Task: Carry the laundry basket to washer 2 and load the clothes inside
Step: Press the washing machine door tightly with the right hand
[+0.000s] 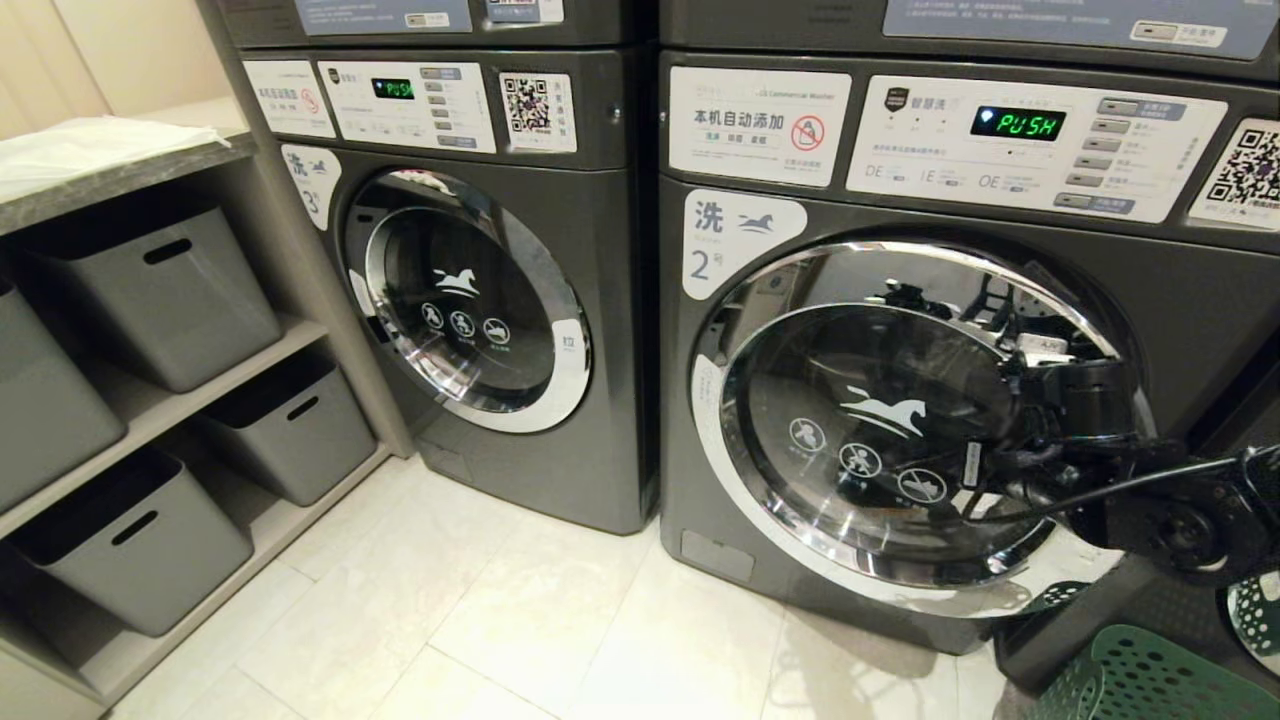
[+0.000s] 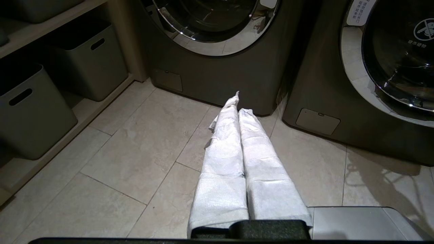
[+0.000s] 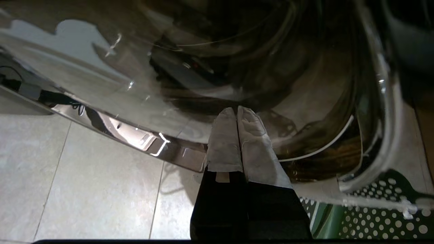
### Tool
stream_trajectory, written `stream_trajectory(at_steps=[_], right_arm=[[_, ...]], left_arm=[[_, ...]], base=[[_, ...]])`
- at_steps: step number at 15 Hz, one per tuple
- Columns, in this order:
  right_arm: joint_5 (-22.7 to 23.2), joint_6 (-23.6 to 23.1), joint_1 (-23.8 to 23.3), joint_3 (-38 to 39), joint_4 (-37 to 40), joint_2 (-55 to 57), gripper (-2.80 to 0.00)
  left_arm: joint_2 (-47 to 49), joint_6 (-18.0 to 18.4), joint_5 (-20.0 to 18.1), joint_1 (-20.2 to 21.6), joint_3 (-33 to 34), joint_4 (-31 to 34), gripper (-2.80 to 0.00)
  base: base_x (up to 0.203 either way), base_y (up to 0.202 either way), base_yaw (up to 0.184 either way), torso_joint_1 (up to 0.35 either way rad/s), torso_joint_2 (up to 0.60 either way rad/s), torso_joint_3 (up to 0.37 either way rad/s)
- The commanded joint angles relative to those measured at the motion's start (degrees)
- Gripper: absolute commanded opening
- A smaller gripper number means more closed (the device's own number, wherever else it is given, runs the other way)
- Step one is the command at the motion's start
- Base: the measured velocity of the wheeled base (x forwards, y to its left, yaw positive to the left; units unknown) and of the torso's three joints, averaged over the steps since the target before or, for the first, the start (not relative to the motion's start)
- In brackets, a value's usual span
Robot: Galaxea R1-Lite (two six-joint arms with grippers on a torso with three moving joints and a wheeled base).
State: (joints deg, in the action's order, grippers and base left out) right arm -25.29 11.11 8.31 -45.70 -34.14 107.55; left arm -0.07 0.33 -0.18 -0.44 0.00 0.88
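Washer 2 [image 1: 900, 420] stands on the right with its door ajar. The right pincer [image 3: 237, 113] is clenched and empty, its tips close to the door glass [image 3: 237, 67], likely positioned to work the door open before loading. The laundry basket [image 1: 1140, 680], green and perforated, sits on the floor below the door. The right wrist view alone shows the pressed-together tips. The left wrist view alone shows the left pincer [image 2: 237, 101], clenched, empty, low over the floor tiles [image 2: 135, 162].

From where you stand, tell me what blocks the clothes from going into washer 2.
Washer 2's round glass door is only partly open over the drum. The green basket sits at its lower right; the right hand, shut, is at the door glass.
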Motion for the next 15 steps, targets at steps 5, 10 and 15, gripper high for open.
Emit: stream_trajectory(at_steps=[5, 10, 15], right_arm=[[-4.2, -2.1, -2.2, -9.1, -15.4, 14.9, -2.80], [0.7, -3.0, -4.1, -8.2, -14.7, 12.4, -2.80], [4.4, -3.1, -7.7, 8.2, -15.3, 2.2, -2.80]], left_arm=[[-0.1, 0.0, 0.0, 0.0, 0.0, 0.0, -2.80], [-0.1, 0.0, 0.0, 0.0, 0.0, 0.0, -2.80], [-0.1, 0.0, 0.0, 0.0, 0.0, 0.0, -2.80]], base=[[0.000, 0.000, 0.000, 0.000, 0.00, 0.000], [0.000, 0.000, 0.000, 0.000, 0.00, 0.000], [0.000, 0.000, 0.000, 0.000, 0.00, 0.000]])
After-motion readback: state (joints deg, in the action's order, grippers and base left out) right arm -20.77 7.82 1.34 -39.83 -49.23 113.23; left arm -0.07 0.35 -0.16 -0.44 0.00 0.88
